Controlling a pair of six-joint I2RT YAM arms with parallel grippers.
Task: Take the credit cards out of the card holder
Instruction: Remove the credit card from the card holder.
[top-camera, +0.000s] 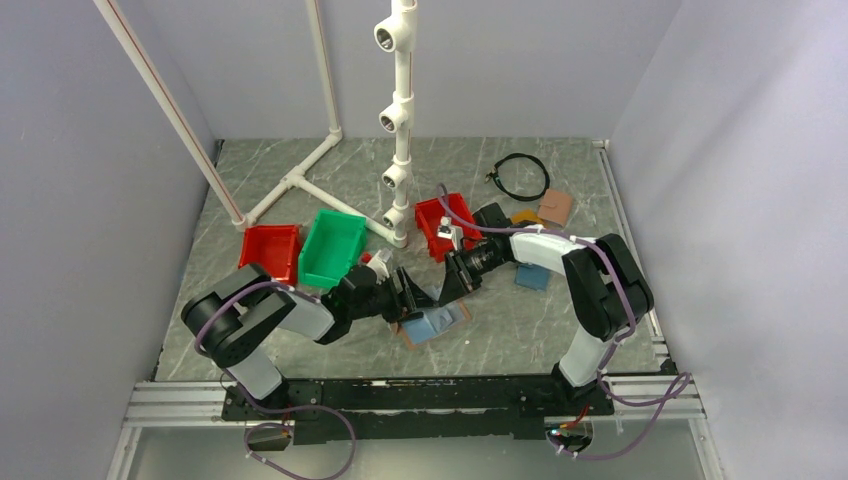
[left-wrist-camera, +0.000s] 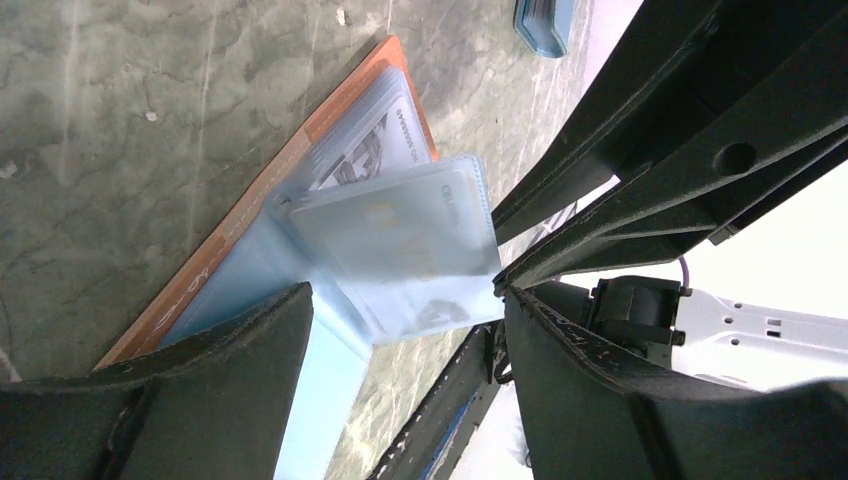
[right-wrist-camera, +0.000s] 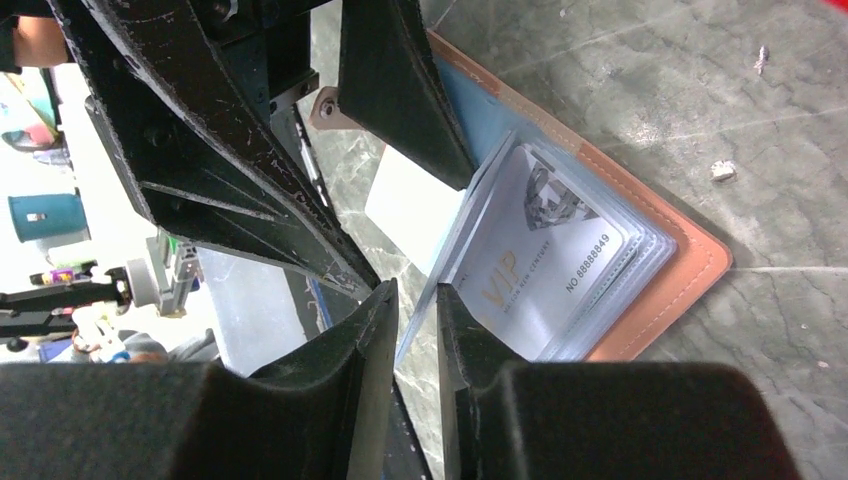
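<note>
A grey-green marbled counter (top-camera: 540, 335) fills the overhead view, and two black-and-white robot arms reach in from the bottom edge to meet at its centre. Just below centre, a small pinkish-tan leather card holder (top-camera: 435, 322) with a light blue lining lies opened flat on the counter, its fan of clear plastic sleeves (left-wrist-camera: 400, 260) exposed. The left claw (left-wrist-camera: 405, 295) is spread wide, one finger on either side of the sleeves and touching nothing. The right claw (right-wrist-camera: 415, 295) is almost pressed together, with a sleeve edge in the narrow gap; whether it truly grips cannot be told. A grey-white plastic card (right-wrist-camera: 540, 260) sits inside a sleeve at centre right of the right wrist view, and a paler card with gold lettering (left-wrist-camera: 395, 235) shows through another sleeve. No card appears to lie loose, so the removal seems barely begun, with every visible card left to pull. The grey-white card reads "VIP" and a number starting "NO 8888"; smaller print is illegible.
</note>
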